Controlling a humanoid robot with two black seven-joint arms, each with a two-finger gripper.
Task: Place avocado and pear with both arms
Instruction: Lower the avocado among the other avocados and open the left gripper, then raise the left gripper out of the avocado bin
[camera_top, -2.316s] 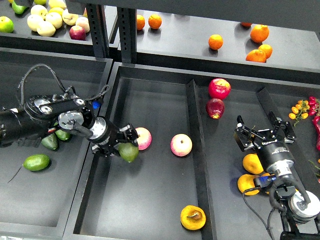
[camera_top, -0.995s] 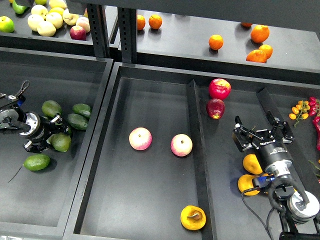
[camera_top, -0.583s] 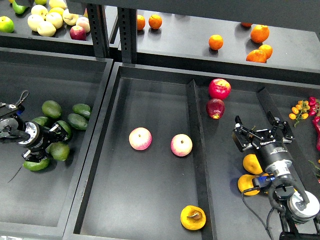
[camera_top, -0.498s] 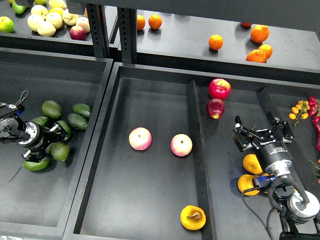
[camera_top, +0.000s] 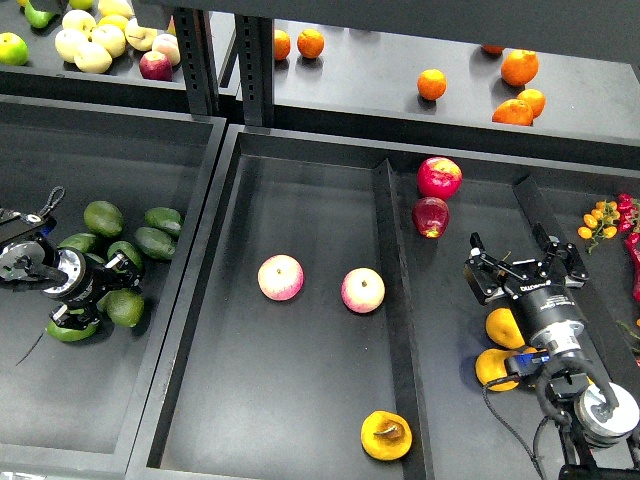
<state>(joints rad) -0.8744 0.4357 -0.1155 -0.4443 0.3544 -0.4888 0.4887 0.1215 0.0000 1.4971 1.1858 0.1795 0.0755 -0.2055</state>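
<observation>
— Left hand (camera_top: 100, 291)?
— Spread around the avocado (camera_top: 122, 307), among others in the left bin.
— Right hand (camera_top: 523, 262)?
— Spread, empty; pear (camera_top: 386, 435) well apart, middle bin's front.

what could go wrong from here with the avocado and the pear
The left pincer sits among packed avocados with the avocado at its tips; pulling out may nudge it or its neighbours. The pear lies in the middle tray across a divider from the open right pincer, so that arm might clip the divider.
</observation>
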